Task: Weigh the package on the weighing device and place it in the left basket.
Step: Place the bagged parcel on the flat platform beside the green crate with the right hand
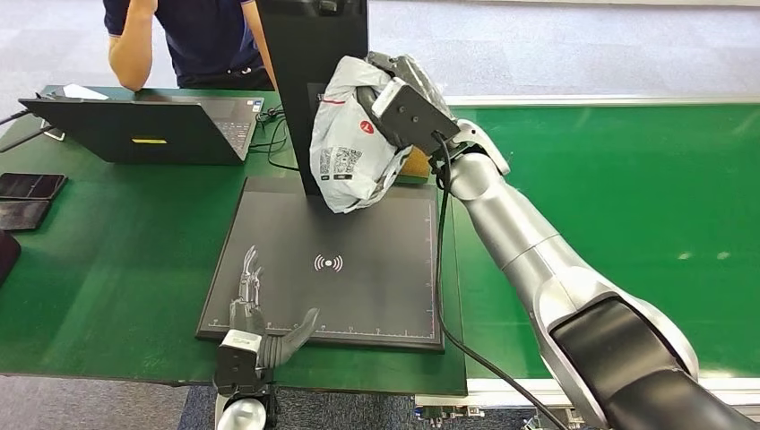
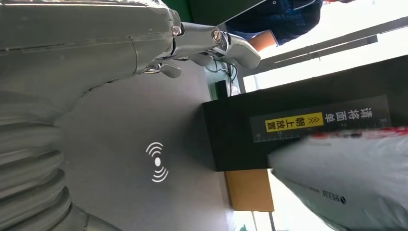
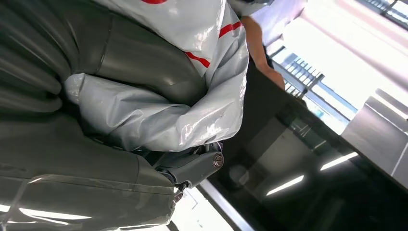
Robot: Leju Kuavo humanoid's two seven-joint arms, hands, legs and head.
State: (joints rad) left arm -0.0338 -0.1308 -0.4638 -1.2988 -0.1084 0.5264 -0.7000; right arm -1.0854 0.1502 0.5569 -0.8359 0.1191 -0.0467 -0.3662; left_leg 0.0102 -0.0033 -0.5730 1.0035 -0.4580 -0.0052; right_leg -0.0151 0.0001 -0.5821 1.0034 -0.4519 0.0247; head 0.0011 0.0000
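A: Where's the package (image 1: 348, 134)?
B: Gripped in the right hand (image 1: 408, 107), held above the far edge of the weighing device (image 1: 358, 269). The right wrist view shows its fingers (image 3: 144, 62) wrapped round the grey plastic.
A: And the left hand (image 1: 255, 309)?
B: Open, fingers spread, resting at the device's near-left corner.
A: Surroundings?
B: A green table (image 1: 107, 269); a laptop (image 1: 143, 125) near its far-left corner, a person (image 1: 188, 36) behind it.

My head view looks down on the scale plate (image 1: 341, 269); wrist views — close, turned — seemingly share its black upright (image 2: 308, 130).
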